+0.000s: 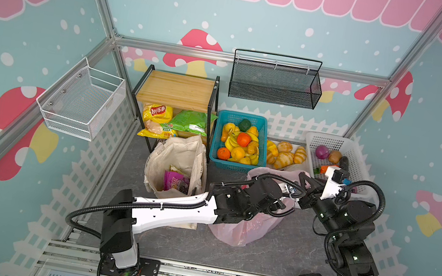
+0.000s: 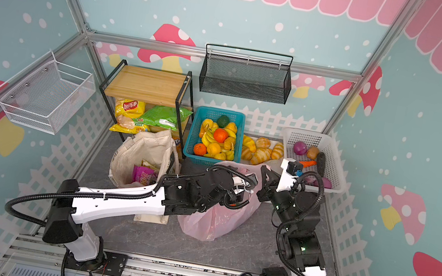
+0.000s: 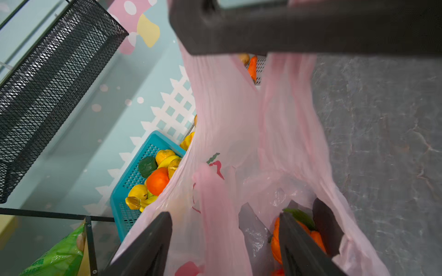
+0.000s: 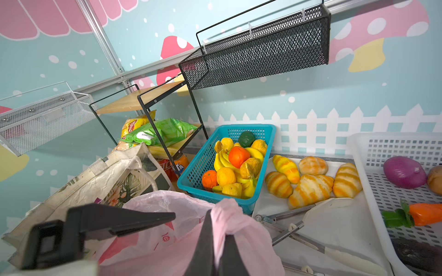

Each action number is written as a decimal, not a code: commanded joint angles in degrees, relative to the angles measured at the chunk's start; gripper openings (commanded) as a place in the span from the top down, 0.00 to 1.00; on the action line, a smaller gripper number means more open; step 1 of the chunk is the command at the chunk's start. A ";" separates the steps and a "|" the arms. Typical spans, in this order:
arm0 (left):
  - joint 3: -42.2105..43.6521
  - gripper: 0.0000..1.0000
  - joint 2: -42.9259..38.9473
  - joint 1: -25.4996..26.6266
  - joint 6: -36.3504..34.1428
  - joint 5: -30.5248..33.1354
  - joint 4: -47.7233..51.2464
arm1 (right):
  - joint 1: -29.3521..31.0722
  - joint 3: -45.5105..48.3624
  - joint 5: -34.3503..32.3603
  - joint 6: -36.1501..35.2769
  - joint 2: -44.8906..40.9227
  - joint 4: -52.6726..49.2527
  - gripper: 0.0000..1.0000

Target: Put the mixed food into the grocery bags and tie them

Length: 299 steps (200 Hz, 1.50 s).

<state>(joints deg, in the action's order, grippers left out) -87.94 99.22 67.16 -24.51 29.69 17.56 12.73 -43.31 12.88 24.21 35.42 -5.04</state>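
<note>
Here, right claw (image 4: 218, 225) clamped on pink bag (image 4: 167, 241) handle, left claw (image 3: 226, 216) apart, pumpkin (image 3: 275, 241) half hidden.

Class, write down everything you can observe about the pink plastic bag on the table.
The pink plastic bag is thin, translucent, crinkled film with red print and handle loops. It stands slumped on the grey table, mouth up, in front of the teal fruit basket and beside the canvas tote. An orange toy pumpkin lies inside. The right gripper is shut on a bunched handle, which is stretched upward. The open left gripper straddles a strand of film at the mouth.
</note>
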 commanded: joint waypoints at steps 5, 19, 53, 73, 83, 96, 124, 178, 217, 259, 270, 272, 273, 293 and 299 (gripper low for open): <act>-1.76 0.49 1.35 -1.38 -2.53 4.73 0.31 | -0.33 1.66 -3.38 1.28 -2.15 0.03 1.00; -0.37 0.68 0.06 -1.95 -1.67 4.10 -1.32 | -0.33 2.38 -5.27 1.37 -3.58 -0.28 1.00; 7.17 1.00 -8.38 -3.64 5.37 -4.54 -7.66 | -0.31 4.97 -7.44 -0.22 -8.71 2.31 1.00; 14.75 1.00 -17.21 -7.60 16.03 -22.79 -16.06 | -0.34 6.49 -7.88 -1.97 -10.53 4.20 0.98; 18.80 1.00 -20.94 -11.19 23.82 -32.59 -22.21 | -0.34 6.83 -8.08 -2.79 -10.26 4.74 0.96; 23.59 1.00 -23.70 -15.97 34.10 -42.27 -30.63 | -0.33 6.63 -7.74 -4.33 -8.75 5.04 0.88; 26.39 1.00 -25.07 -19.42 41.82 -50.36 -36.51 | -0.34 3.03 -6.33 -8.73 -2.71 2.41 0.66; 27.78 1.00 -23.49 -20.55 45.93 -53.21 -39.42 | -0.24 -0.11 4.83 -17.68 -2.78 7.97 0.29; 28.09 1.00 -23.19 -21.35 46.40 -53.45 -39.75 | -0.25 -2.34 18.57 -19.78 -2.28 9.59 0.26; 27.82 1.00 -23.28 -21.45 45.49 -52.99 -38.22 | -0.24 -7.35 37.48 -14.26 6.98 8.95 0.27; 27.75 1.00 -23.28 -21.45 45.27 -52.83 -37.81 | -0.25 -8.37 40.46 -11.83 10.07 9.90 0.30; 27.81 1.00 -23.28 -21.45 45.21 -52.84 -37.72 | -0.25 -8.52 40.87 -11.38 10.56 10.17 0.31; 27.81 1.00 -23.24 -21.45 45.19 -52.82 -37.70 | -0.25 -8.58 41.02 -11.20 10.77 10.28 0.31; 27.62 1.00 -23.18 -21.45 44.58 -52.65 -36.87 | -0.25 -8.03 43.29 -6.41 13.33 16.43 0.40; 27.51 1.00 -23.17 -21.45 44.48 -52.63 -36.53 | -0.25 -7.83 43.78 -5.20 13.81 18.18 0.45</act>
<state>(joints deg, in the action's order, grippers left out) -60.42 75.70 46.15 20.38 -22.57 -19.77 12.73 -50.96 48.90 12.93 47.83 6.04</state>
